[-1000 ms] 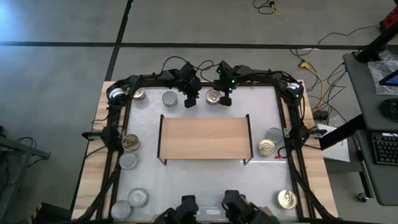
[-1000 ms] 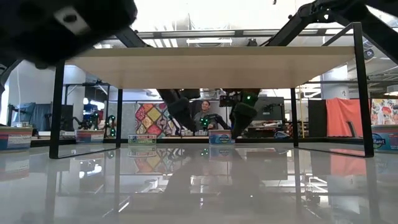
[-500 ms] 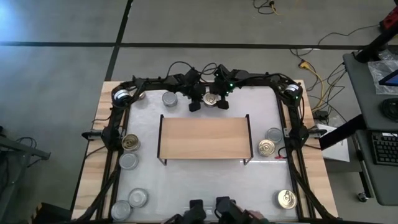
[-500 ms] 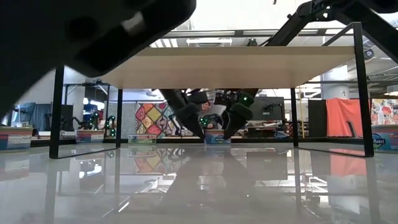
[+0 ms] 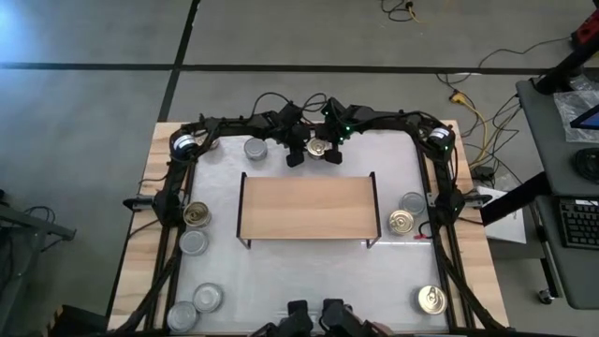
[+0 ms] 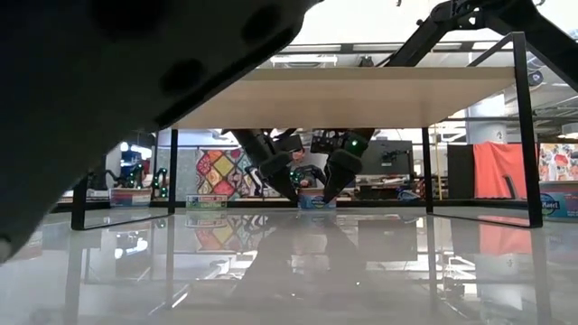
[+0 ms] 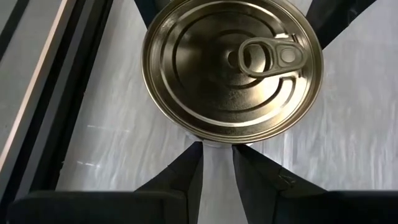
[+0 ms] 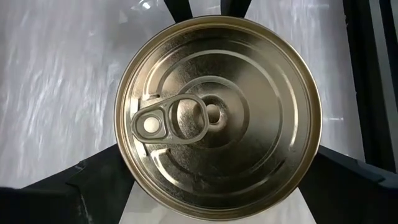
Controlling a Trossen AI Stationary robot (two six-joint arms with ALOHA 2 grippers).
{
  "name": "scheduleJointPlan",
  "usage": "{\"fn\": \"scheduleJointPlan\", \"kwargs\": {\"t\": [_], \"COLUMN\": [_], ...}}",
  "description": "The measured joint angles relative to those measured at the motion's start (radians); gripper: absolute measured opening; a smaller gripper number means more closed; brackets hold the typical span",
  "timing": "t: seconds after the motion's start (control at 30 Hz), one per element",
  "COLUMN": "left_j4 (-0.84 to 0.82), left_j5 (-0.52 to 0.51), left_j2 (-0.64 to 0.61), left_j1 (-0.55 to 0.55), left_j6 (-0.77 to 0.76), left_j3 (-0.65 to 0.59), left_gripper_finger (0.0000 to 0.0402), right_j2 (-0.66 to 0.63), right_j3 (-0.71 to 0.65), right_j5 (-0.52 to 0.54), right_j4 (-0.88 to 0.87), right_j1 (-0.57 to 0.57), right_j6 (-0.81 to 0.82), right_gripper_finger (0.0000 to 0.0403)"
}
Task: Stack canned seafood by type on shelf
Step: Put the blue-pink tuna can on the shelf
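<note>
A: Position of gold-topped can (image 5: pixel 318 147)?
B: On the white table (image 5: pixel 309 271), far side, beyond the back edge of the shelf (image 5: pixel 309 206). Upright, pull-tab up. Not on the shelf.
A: Right gripper (image 5: pixel 334 153)?
B: Directly over that can, spread wide, one finger on each side of it. Contact with the can wall not discernible. Can resting on the table in the low view.
A: Left gripper (image 5: pixel 296 157)?
B: Just beside the same can, on its other side. Clenched to a thin slit, nothing between the fingers (image 7: pixel 186 180); tips right at the can's edge.
A: Shelf load?
B: Bare board, no tins on top.
A: Other tins?
B: Silver-topped can (image 5: pixel 255 147) near the left gripper. More along the left edge, gold (image 5: pixel 197 214) and silver (image 5: pixel 194 242) among them. On the right, silver (image 5: pixel 412 202) just beside gold (image 5: pixel 402 223).
</note>
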Motion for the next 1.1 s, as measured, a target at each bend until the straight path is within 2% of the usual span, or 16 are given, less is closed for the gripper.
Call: {"fn": "scheduleJointPlan", "kwargs": {"t": [0.2, 0.37, 0.93, 1.1], "left_j4": [-0.002, 0.006, -0.044, -0.032], "left_j5": [0.015, 0.017, 0.024, 0.031], "left_j2": [0.0, 0.002, 0.002, 0.002], "left_j1": [-0.004, -0.007, -0.01, -0.012], "left_j6": [-0.007, -0.01, -0.065, -0.061], "left_j3": [0.001, 0.001, 0.021, 0.024], "left_gripper_finger": [0.0075, 0.0075, 0.0075, 0.0075], "right_j2": [-0.021, -0.034, -0.035, -0.058], "right_j3": [0.0, 0.0, 0.0, 0.0], "right_j5": [-0.009, -0.003, -0.051, -0.032], "right_j4": [-0.034, -0.025, -0.026, -0.047], "right_j1": [0.004, 0.006, 0.013, 0.015], "right_j6": [0.007, -0.108, 0.063, 0.049], "right_gripper_finger": [0.038, 0.038, 0.038, 0.038]}}
